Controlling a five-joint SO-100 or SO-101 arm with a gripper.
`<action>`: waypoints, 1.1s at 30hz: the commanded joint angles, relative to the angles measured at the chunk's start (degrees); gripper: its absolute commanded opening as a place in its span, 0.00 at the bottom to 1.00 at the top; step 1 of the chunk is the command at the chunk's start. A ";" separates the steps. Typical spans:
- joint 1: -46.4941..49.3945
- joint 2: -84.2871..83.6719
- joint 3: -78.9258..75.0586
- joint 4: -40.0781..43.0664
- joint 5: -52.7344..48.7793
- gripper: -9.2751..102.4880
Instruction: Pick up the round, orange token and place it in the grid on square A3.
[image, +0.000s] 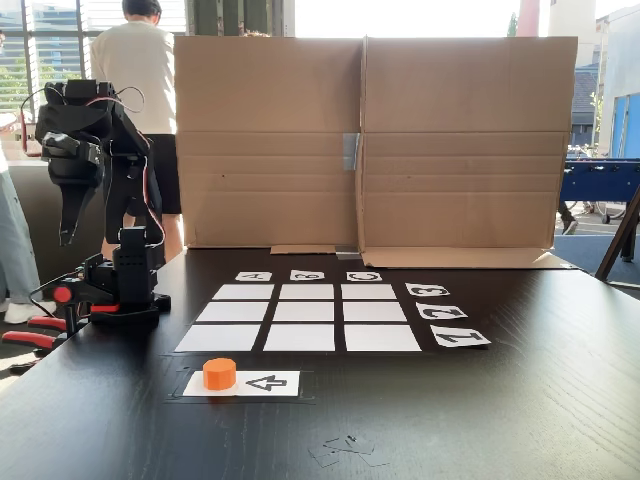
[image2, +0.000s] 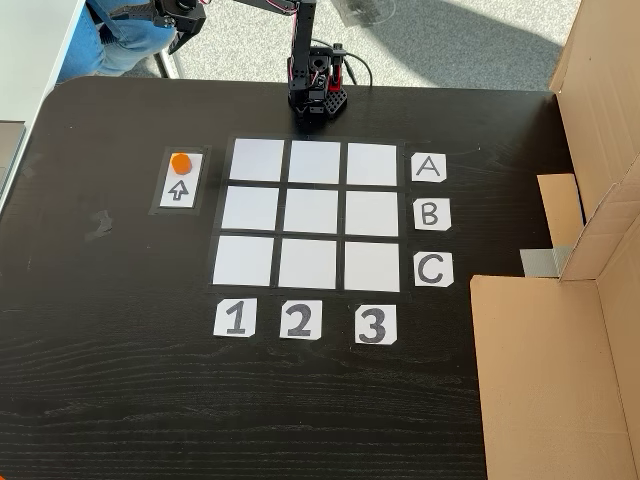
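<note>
The round, orange token (image: 219, 373) (image2: 180, 161) stands on a white card with a black arrow (image: 266, 382), apart from the grid (image: 298, 318) (image2: 314, 215). Square A3 (image: 243, 292) (image2: 372, 163) is the bare corner cell where the A (image2: 428, 168) and 3 (image2: 374, 324) labels meet. The arm is reaching out sideways from its base (image: 125, 290) (image2: 318, 96) at the table edge. My gripper (image: 67, 232) hangs high, fingers pointing down, open with nothing in it, well away from the token and the grid.
A tall cardboard wall (image: 370, 140) (image2: 560, 330) lines one side of the black table. Red clamps (image: 40, 335) hold the base at the edge. A person (image: 140, 70) stands behind the arm.
</note>
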 joint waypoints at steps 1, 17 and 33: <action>-2.11 -2.64 -4.13 0.26 -2.37 0.79; -12.48 -12.30 -6.86 -0.62 -13.18 0.86; -18.37 -21.09 -7.91 -0.53 -34.45 0.87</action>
